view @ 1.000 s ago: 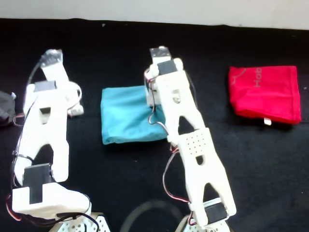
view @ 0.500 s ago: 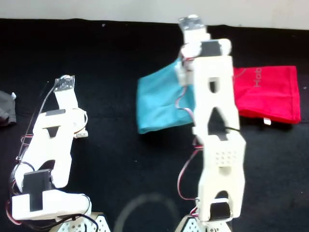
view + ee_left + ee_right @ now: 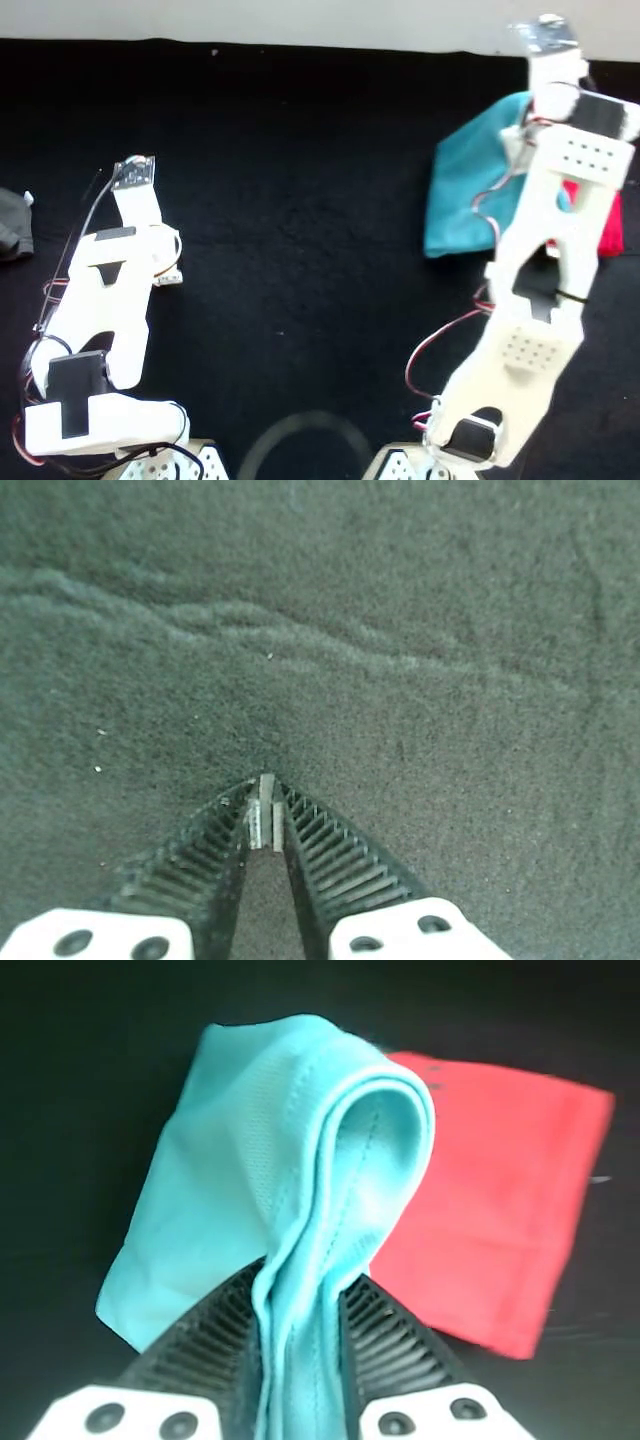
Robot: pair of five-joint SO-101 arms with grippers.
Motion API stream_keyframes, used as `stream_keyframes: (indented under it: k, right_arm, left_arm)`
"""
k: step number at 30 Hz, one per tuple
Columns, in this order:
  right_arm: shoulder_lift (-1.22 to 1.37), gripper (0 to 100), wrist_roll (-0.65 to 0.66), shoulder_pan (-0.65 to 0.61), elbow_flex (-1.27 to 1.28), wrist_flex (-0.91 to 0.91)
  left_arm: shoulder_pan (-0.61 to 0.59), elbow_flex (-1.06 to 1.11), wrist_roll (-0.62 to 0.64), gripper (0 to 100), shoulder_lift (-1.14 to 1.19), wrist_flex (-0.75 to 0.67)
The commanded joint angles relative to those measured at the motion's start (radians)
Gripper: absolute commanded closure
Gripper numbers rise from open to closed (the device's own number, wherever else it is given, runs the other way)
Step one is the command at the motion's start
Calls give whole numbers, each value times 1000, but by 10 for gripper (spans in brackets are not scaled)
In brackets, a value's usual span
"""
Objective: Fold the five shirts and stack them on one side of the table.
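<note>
My right gripper (image 3: 303, 1282) is shut on a folded teal shirt (image 3: 270, 1160), pinching its bunched edge so that the cloth hangs from the jaws. In the high view the teal shirt (image 3: 465, 190) hangs at the far right, partly over a folded red shirt (image 3: 610, 228) that lies on the black table behind the right arm. The red shirt (image 3: 490, 1210) lies flat just beyond the teal one. My left gripper (image 3: 265, 815) is shut with nothing in it, low over bare black cloth on the left side.
A dark grey piece of cloth (image 3: 12, 225) lies at the left edge of the table. The black tablecloth (image 3: 300, 200) stretches bare between the two arms, with slight wrinkles (image 3: 300, 640) ahead of the left gripper.
The right arm has swung from the table's middle to the far right, carrying the teal shirt up over the red one. The left arm pulled back earlier and has since kept still.
</note>
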Motion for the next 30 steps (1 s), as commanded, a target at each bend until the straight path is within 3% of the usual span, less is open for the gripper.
stream_keyframes:
  k: [1, 16, 22, 30]
  right_arm:
    - [-68, 992, 78, 61, 2, -108]
    - [272, 992, 285, 194, -4, -412]
    - [374, 992, 288, 236, -4, -616]
    - [387, 991, 285, 229, -1, -662]
  left_arm:
    - [-2, -1, -6, 990, -15, -20]
    - [-2, 2, -6, 990, -15, -20]
    - [-2, 2, -6, 990, -15, -20]
    - [-2, 2, -6, 990, -15, -20]
